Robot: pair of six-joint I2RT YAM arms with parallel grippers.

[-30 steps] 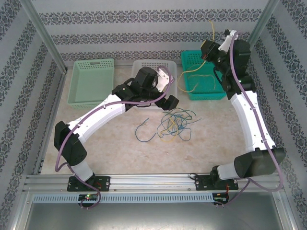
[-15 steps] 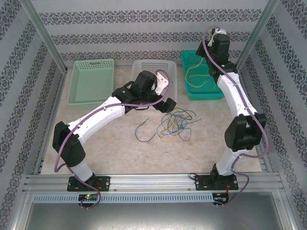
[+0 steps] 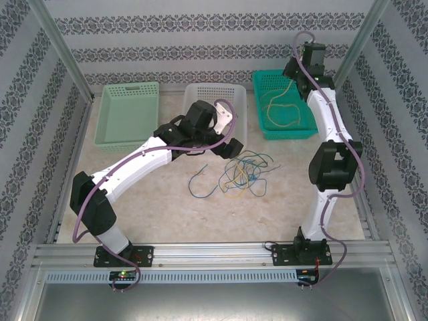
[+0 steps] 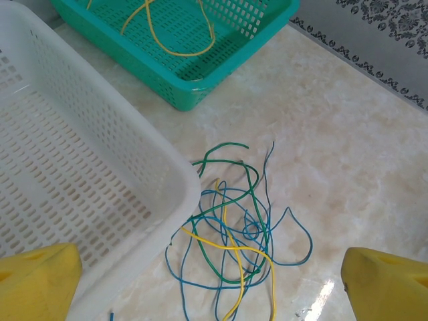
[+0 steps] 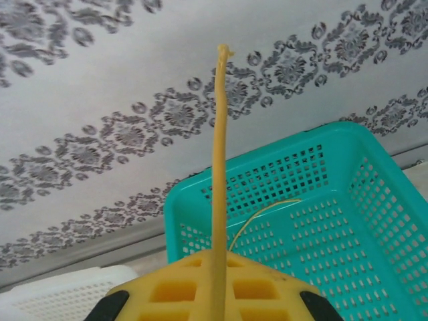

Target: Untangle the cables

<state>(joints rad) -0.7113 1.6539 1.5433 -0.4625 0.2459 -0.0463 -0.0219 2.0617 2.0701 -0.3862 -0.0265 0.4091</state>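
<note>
The tangle (image 3: 245,170) lay flat on the table (image 3: 160,214), just beside the near corner of the white basket (image 3: 214,87). It was a loose knot of thin blue, green and yellow cables looped over one another, with a green arc and a blue end poking out on its far side. A single bluish strand (image 3: 200,184) lay bent in a shallow V to the tangle's left, apart from it. One yellow cable (image 3: 281,110) curled in loops inside the teal basket (image 3: 287,136), and one end rose out, pinched in the right gripper (image 5: 217,267).
</note>
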